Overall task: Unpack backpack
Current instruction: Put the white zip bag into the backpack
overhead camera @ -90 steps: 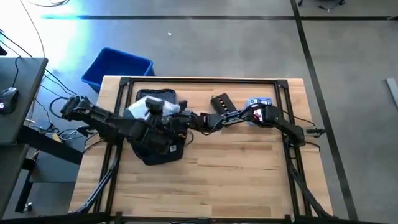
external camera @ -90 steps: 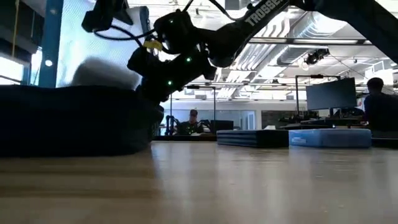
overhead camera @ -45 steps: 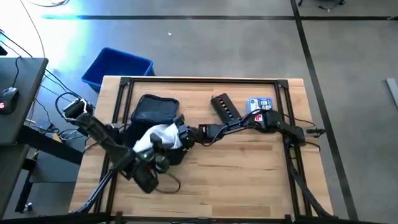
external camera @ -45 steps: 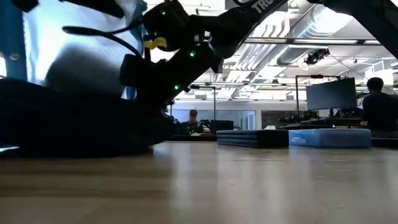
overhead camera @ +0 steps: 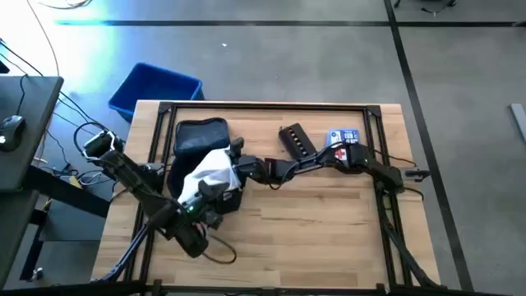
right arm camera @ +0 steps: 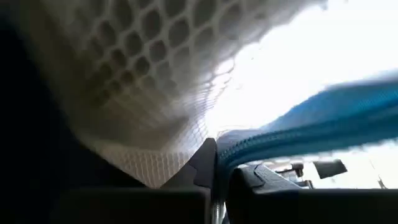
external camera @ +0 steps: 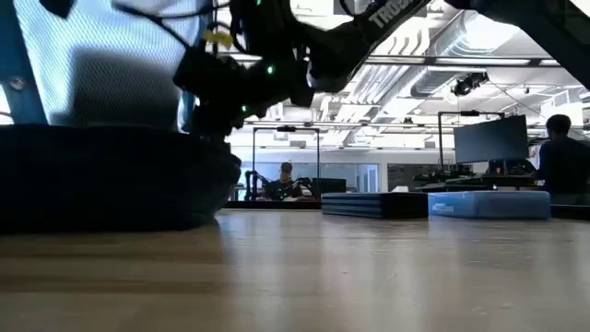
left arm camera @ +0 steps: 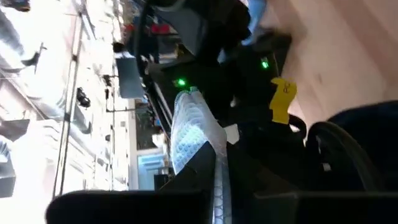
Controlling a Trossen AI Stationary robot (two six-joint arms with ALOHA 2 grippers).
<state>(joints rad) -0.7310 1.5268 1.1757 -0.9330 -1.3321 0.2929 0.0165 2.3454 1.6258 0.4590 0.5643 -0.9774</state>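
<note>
- The backpack (overhead camera: 200, 141) lies near the table's (overhead camera: 329, 222) far left corner.
- A white mesh pouch (overhead camera: 210, 171) is pinched by both the left tool (overhead camera: 204, 196) and the right tool (overhead camera: 238, 167).
- It should be lifted clear slowly, without snagging.

The backpack (overhead camera: 197, 140) is dark navy, the mesh pouch (overhead camera: 210, 171) over it is white with a honeycomb pattern and blue zipper edge, the bin (overhead camera: 154, 89) is bright blue, and the table (overhead camera: 312, 222) is pale wood.
</note>
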